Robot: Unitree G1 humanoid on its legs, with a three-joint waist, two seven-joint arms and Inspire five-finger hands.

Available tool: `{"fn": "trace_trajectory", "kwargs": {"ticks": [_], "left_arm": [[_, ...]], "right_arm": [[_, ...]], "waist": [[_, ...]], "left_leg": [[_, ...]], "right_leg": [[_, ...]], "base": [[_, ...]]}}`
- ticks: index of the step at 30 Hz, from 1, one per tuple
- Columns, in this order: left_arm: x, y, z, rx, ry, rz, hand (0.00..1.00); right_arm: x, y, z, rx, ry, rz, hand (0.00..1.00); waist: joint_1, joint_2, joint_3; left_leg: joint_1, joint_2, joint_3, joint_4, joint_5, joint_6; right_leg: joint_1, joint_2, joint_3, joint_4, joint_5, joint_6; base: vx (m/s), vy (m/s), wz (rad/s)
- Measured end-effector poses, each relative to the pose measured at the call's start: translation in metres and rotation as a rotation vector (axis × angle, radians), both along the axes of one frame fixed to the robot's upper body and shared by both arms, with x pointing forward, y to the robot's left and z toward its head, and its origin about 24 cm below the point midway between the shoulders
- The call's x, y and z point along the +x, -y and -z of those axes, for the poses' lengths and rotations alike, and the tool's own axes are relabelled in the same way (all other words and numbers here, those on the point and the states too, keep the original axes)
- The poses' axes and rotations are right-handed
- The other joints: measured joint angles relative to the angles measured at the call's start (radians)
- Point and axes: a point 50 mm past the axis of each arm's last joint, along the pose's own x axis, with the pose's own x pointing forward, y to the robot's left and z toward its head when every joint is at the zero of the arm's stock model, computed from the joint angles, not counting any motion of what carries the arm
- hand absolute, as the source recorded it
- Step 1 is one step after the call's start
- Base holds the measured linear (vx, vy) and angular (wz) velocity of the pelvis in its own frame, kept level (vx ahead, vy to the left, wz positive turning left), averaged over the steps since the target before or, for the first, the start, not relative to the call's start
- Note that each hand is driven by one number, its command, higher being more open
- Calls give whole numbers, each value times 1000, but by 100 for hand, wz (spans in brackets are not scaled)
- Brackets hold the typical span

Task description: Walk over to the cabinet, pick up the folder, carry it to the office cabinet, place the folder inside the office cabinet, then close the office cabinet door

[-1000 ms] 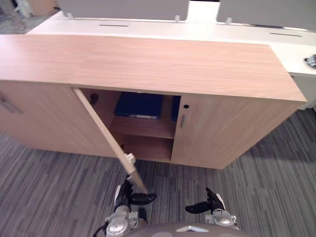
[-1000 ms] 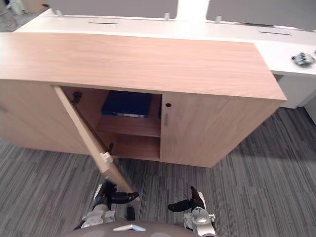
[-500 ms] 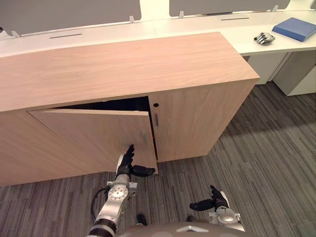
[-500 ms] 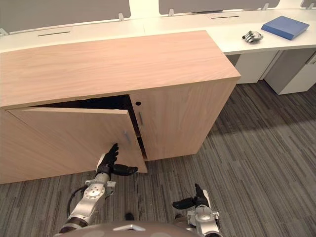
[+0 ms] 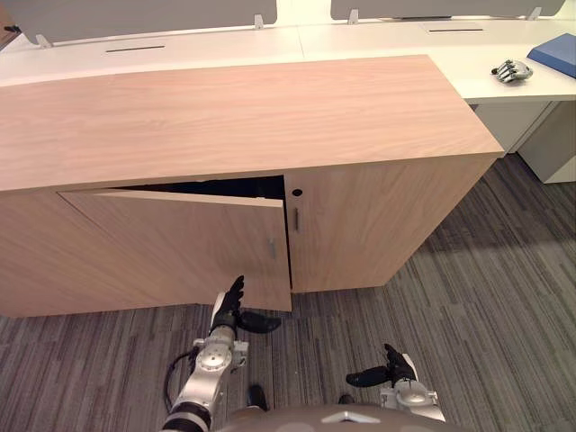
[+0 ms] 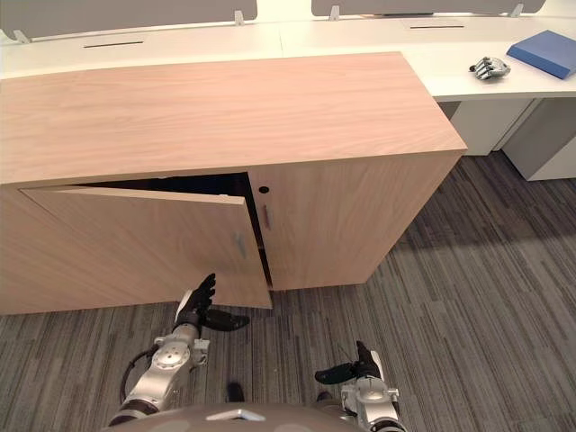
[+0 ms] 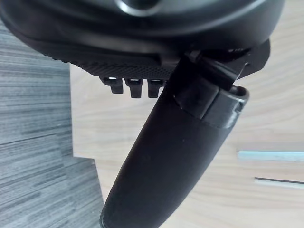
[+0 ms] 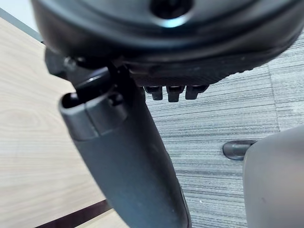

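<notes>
The wooden office cabinet stands in front of me. Its left door is ajar by a narrow dark gap at the top edge. The folder is hidden behind that door. My left hand is open, its straight fingers against the door's lower right corner and the thumb stretched out to the side. In the left wrist view the door's slim handle lies just past the thumb. My right hand hangs open low over the carpet, away from the cabinet.
The cabinet's right door is closed, with a keyhole and a small handle. A white desk runs behind, holding a blue folder-like thing and a spare silver-grey hand. Grey striped carpet lies to the right.
The camera has shifted. The left door swung from wide open to almost shut, with my left hand following its lower corner. The blue folder on the shelf is now covered by the door.
</notes>
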Motion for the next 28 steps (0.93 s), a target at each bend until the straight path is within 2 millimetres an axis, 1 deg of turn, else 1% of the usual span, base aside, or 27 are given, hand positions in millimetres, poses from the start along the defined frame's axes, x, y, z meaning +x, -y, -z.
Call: {"fn": "trace_trajectory", "kwargs": {"ticks": [3,5,6,8,9,10,11,13,15,22,28], "left_arm": [[-14,-3,13,-8,-78,3,100],[-30,-10,26,0,-163,-18,100],[-35,-12,30,5,-187,-22,100],[-57,-24,43,43,-293,-56,100],[-62,-27,46,55,-321,-62,100],[-74,-31,51,73,-375,-74,100],[-77,-32,53,73,-394,-83,100],[-79,-39,53,94,-406,-103,100],[-83,-41,55,94,-425,-118,100],[-86,-43,56,74,-439,-168,100],[-86,-44,56,62,-439,-199,100]], "right_arm": [[2,-1,1,16,-3,20,100],[1,-1,1,17,-4,25,100],[1,-1,1,18,-7,26,100],[0,-1,3,24,-27,36,100],[0,0,4,24,-31,39,100],[-2,1,4,26,-39,52,100],[-3,1,5,27,-42,57,100],[-2,1,5,29,-49,53,100],[-1,0,6,36,-55,49,100],[1,-1,6,40,-66,48,100],[1,1,6,45,-63,76,100]], "waist": [[1,-5,3],[1,-12,7],[1,-14,7],[3,-24,13],[5,-26,14],[7,-29,14],[8,-30,15],[10,-33,19],[10,-35,20],[9,-36,23],[9,-36,38]], "left_leg": [[0,-2,-4,0,0,0],[-2,-5,-14,0,2,1],[-3,-6,-18,0,3,1],[-1,-11,-24,0,3,2],[-1,-13,-26,0,3,2],[-2,-16,-28,-1,3,2],[-3,-18,-30,-1,3,2],[-5,-23,-41,0,4,3],[1,-26,-45,-1,2,4],[4,-27,-48,-1,0,4],[13,-38,-56,-1,-4,5]], "right_leg": [[1,-2,-6,0,-1,1],[4,-5,-18,0,-2,3],[5,-6,-22,0,-3,4],[17,-10,-34,-5,-4,5],[18,-11,-37,-6,-4,6],[19,-15,-40,-6,-5,7],[20,-16,-42,-7,-6,8],[24,-20,-52,-7,-6,9],[34,-23,-56,-11,-8,12],[40,-25,-62,-11,-10,14],[54,-36,-73,-9,-17,24]], "base": [[-36,2,3],[-41,-2,12],[-42,-2,16],[-22,4,15],[-8,8,11],[2,7,8],[8,8,14],[8,6,13],[5,2,6],[0,-2,1],[-6,-1,4]]}}
